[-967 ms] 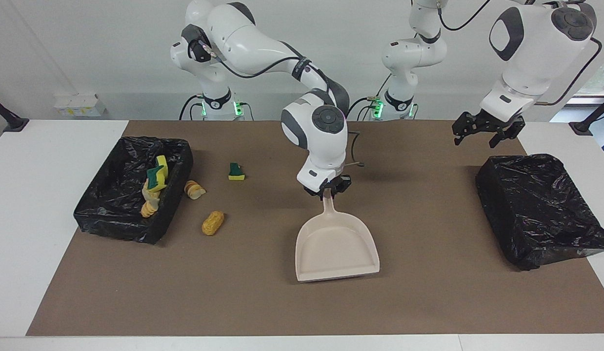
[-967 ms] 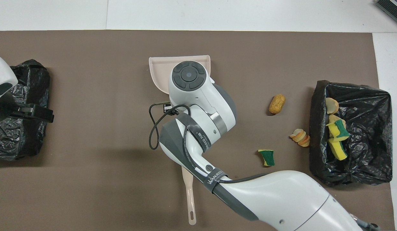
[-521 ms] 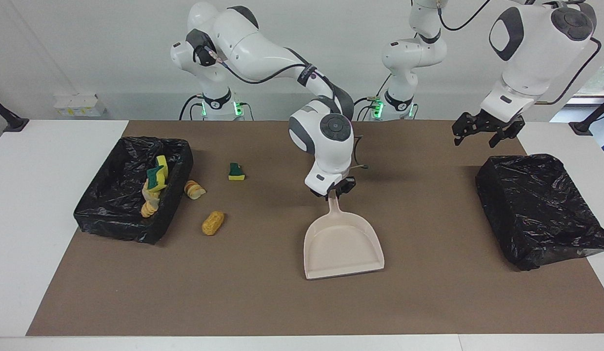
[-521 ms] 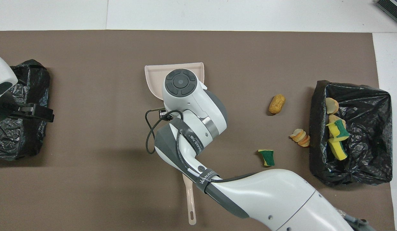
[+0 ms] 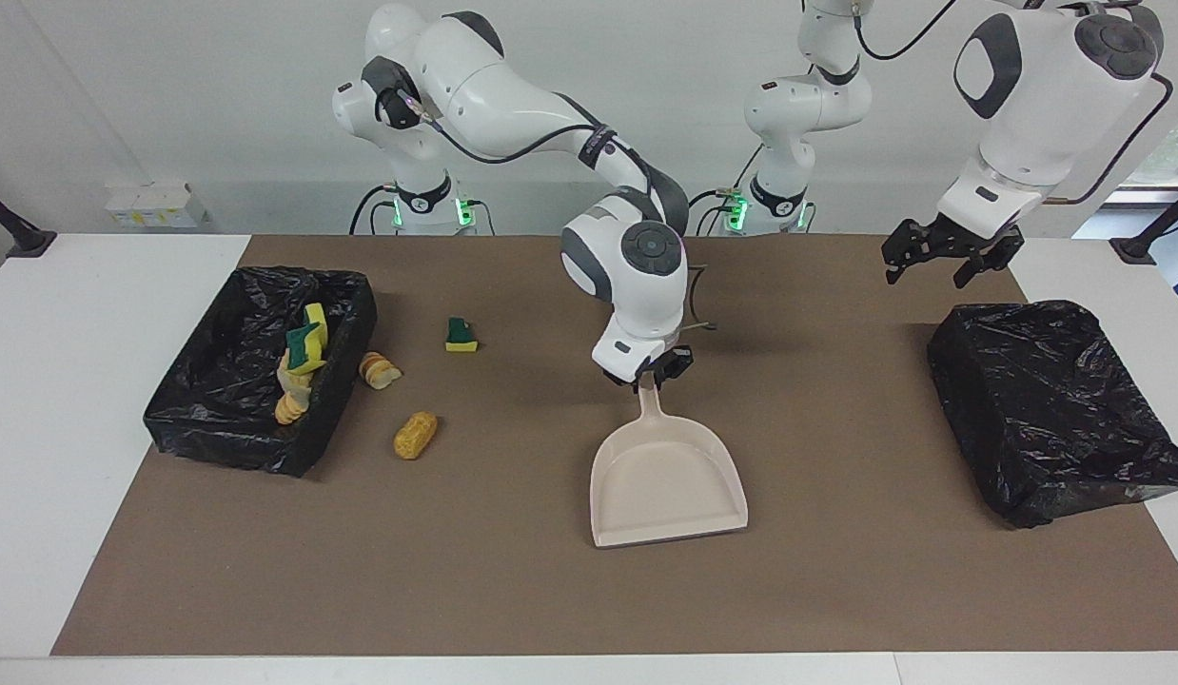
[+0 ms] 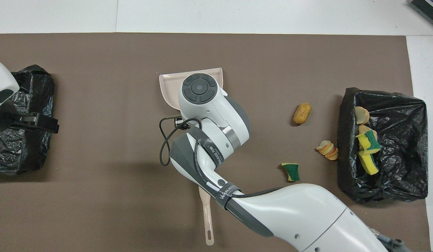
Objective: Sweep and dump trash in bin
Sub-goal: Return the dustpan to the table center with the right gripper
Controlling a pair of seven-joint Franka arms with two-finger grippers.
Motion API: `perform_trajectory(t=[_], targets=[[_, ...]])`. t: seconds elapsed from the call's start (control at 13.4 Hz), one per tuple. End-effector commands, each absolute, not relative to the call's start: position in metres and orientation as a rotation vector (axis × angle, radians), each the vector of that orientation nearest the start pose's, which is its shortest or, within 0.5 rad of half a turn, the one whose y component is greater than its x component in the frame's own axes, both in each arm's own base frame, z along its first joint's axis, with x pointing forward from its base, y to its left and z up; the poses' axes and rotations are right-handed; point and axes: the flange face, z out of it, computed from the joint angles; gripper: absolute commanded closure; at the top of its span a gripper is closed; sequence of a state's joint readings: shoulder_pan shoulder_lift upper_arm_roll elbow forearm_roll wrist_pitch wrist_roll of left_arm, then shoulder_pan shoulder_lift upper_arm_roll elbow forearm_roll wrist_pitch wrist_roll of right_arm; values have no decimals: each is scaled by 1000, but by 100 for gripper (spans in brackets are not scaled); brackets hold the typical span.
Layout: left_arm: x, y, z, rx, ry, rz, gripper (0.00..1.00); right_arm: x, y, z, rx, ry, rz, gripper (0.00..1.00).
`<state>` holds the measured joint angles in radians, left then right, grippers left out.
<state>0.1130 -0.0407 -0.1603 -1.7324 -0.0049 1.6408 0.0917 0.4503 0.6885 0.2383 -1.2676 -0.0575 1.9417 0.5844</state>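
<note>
Three trash bits (image 5: pixel 415 435) are lying mid-left; right gripper (image 5: pixel 649 374) is pinching the dustpan (image 5: pixel 667 485) handle; left gripper (image 5: pixel 943 259) is hanging open upper right.

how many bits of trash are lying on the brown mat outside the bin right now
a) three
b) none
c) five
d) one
a) three lie on the mat beside the bin: a green-faced sponge chunk, a sliced bread piece and a golden bread roll; the rest sit inside the bin.
</note>
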Motion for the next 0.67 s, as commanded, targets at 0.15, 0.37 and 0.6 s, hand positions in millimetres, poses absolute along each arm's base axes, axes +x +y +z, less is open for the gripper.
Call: perform_trajectory(t=[0.15,0.37,0.6], targets=[[539,-27,580,-3126,196,90,0,616,402,383,-3008,-26,58,45],[539,-29,579,-3125,201,85,0,618,393,417,-2991,-12,-7,30],[540,-29,576,-3126,199,88,0,621,362,458,-2996,13,-54,0]])
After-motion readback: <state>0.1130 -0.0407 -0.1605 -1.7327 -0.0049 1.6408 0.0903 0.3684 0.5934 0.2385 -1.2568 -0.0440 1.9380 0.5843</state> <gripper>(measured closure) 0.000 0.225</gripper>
